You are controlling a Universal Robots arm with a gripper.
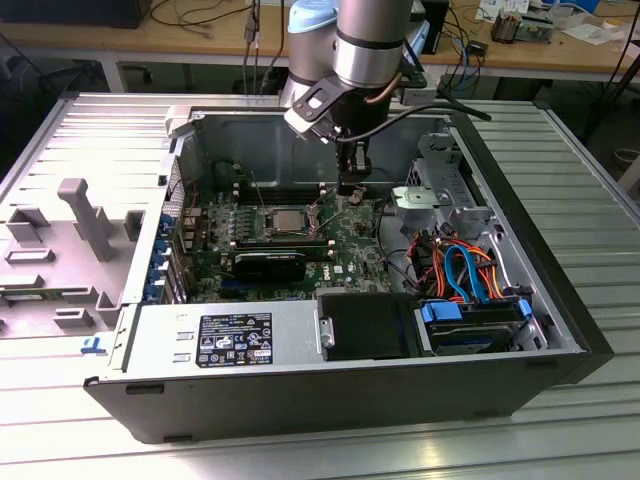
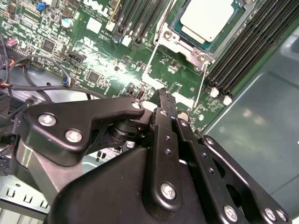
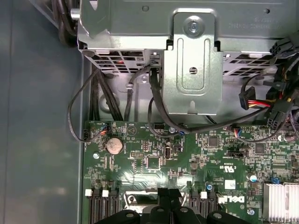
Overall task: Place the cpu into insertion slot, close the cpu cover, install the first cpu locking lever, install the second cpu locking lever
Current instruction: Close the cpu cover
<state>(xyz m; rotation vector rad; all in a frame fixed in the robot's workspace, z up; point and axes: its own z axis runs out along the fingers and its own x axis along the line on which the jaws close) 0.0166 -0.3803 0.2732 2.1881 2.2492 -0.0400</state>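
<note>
cpu (image 1: 286, 216) seated in insertion slot (image 1: 263, 223), mid-board. Drive cage (image 1: 428, 195) on the exterior view's right. Power supply (image 1: 220, 338) nearest camera.

place: I'm in a robotics lab/workshop | cues: opened PC tower (image 1: 300, 395) on slotted aluminium table (image 1: 590, 200) | behind: wooden bench (image 1: 100, 40), loose cables (image 1: 462, 60)

We see a silver-grey arm (image 1: 365, 40) with a pale blue cap (image 1: 310, 20). Silver screws (image 2: 168, 190) stud its black gripper (image 2: 163, 95).
</note>
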